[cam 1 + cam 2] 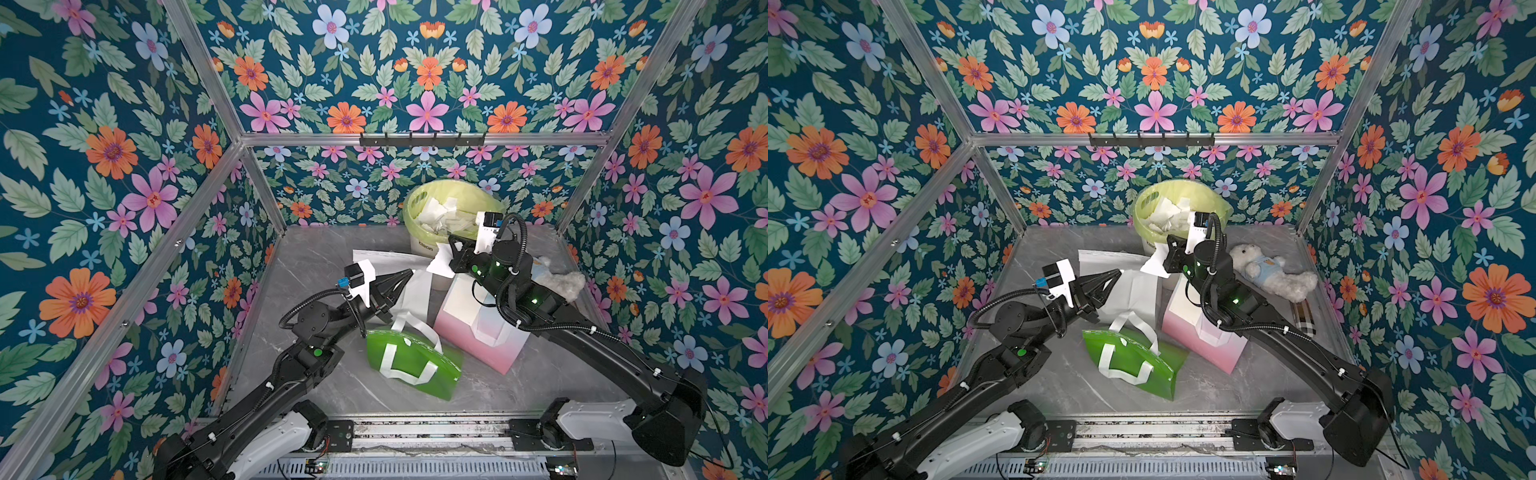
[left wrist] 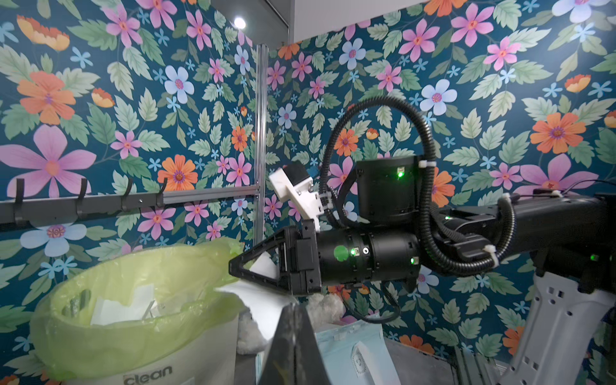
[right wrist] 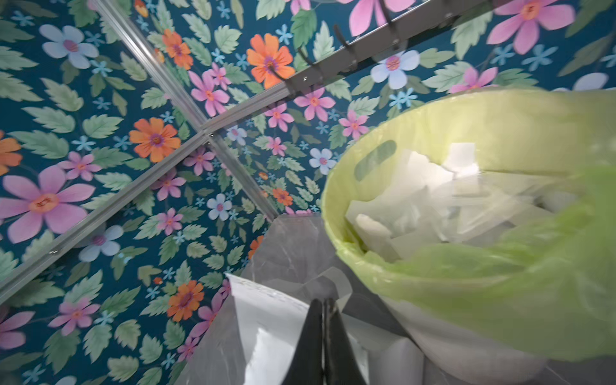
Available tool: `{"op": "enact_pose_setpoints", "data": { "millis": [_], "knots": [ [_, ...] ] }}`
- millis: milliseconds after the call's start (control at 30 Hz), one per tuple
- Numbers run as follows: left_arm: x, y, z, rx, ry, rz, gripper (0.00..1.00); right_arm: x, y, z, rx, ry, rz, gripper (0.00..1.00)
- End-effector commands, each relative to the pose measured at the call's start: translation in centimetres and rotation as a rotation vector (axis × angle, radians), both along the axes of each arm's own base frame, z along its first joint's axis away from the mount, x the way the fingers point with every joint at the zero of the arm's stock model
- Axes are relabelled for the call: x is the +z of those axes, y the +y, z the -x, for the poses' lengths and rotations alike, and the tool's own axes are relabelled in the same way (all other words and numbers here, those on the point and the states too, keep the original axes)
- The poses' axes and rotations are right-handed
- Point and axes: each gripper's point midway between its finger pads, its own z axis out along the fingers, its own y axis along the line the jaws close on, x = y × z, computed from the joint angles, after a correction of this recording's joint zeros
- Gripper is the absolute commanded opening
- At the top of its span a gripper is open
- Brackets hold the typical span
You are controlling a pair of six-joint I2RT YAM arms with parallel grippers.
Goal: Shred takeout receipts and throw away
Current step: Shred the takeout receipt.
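A white takeout receipt (image 1: pixel 439 262) (image 1: pixel 1154 265) hangs from my right gripper (image 1: pixel 451 240) (image 1: pixel 1169 240), which is shut on it just in front of the bin (image 1: pixel 411 203) and above its rim. In the left wrist view the sheet (image 2: pixel 263 306) droops below the right gripper (image 2: pixel 233 266). The bin has a yellow-green liner (image 3: pixel 333 200) and holds several torn white paper pieces (image 1: pixel 444 220). My left gripper (image 1: pixel 410 272) (image 2: pixel 294 306) is shut a little to the left of the receipt, above a white fabric bag (image 1: pixel 382 257). I see nothing between its jaws.
A green bag (image 1: pixel 415 361) lies flat in the middle of the table. A pink bag (image 1: pixel 478 340) sits under the right arm. A grey teddy bear (image 1: pixel 1266 270) lies at the back right. A hook rail (image 1: pixel 422 139) runs along the back wall.
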Motion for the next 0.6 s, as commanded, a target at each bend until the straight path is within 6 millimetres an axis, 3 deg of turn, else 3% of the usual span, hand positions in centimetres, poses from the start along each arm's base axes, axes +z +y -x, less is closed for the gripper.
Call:
{"op": "enact_pose_setpoints", "data": {
  "millis": [0,133,200,333,467,567],
  "knots": [
    [1.2,0.8,0.2,0.018,-0.013,0.05,0.0,1.9,-2.3,0.3,-0.073,-0.063,-0.045,0.0],
    [0.8,1.0,-1.6,0.073,0.078,0.062,0.0,4.3,-2.2,3.4,0.053,-0.152,-0.089,0.0],
    [0.3,1.0,-3.1,0.099,0.163,0.096,0.0,5.8,-1.2,5.8,0.188,-0.216,-0.132,0.0],
    [-0.4,-0.5,-5.1,0.062,0.282,0.134,0.0,8.3,-0.2,9.9,0.38,-0.291,-0.251,0.0],
    [0.0,-2.7,-4.9,-0.112,0.327,0.201,0.0,10.7,0.2,12.9,0.523,-0.402,-0.361,0.0],
    [0.7,-4.0,-4.1,-0.258,0.339,0.25,0.0,11.4,0.4,12.9,0.534,-0.414,-0.38,0.0]
  ]
}}
